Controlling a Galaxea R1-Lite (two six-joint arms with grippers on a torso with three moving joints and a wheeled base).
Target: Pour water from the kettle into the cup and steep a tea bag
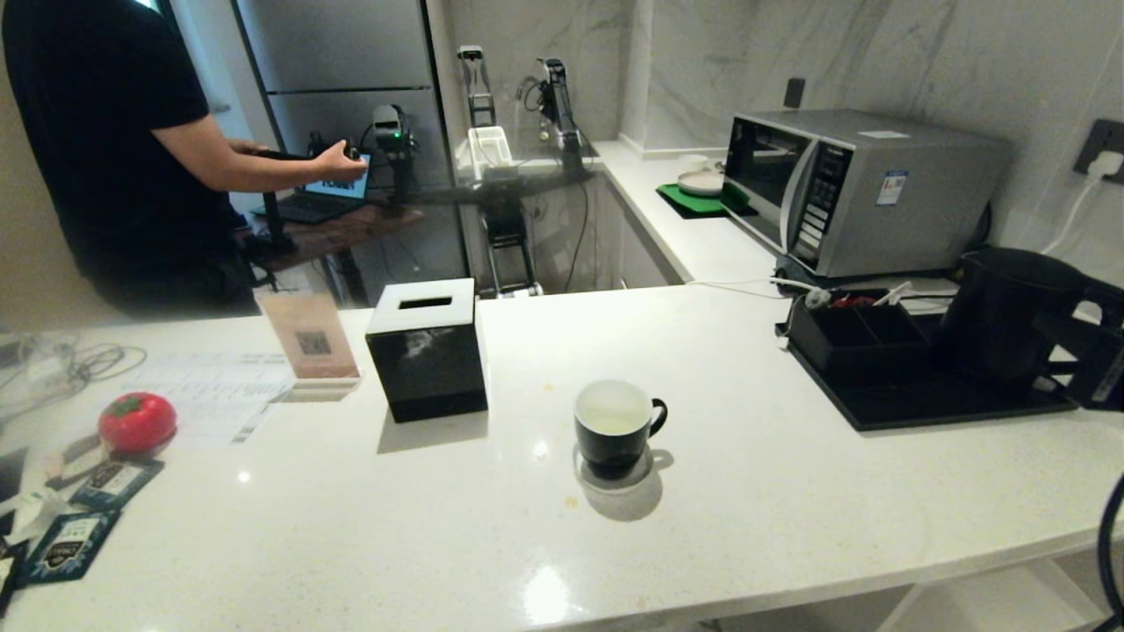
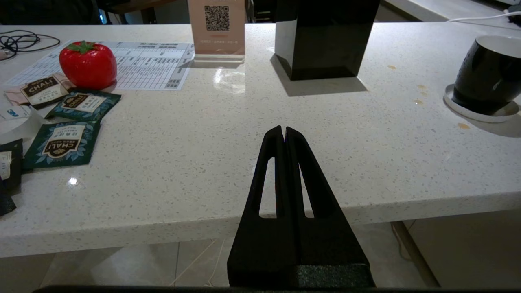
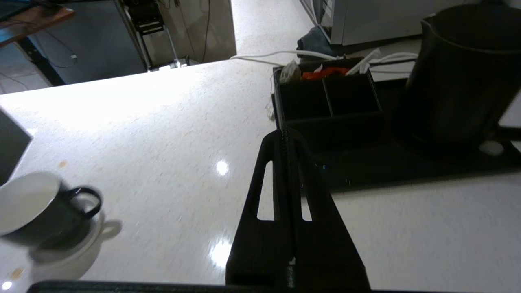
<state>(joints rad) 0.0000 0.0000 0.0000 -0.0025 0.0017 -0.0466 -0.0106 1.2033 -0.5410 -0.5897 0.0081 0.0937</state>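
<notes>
Hovering over counter near tray, right hand [image 3: 285, 136] closed, empty

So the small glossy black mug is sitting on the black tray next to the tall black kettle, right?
Not quite. The small glossy black mug stands on a white coaster on the bare white counter, well apart from the black tray. The tall matte-black kettle is indeed on that tray. The head view shows it.
</notes>
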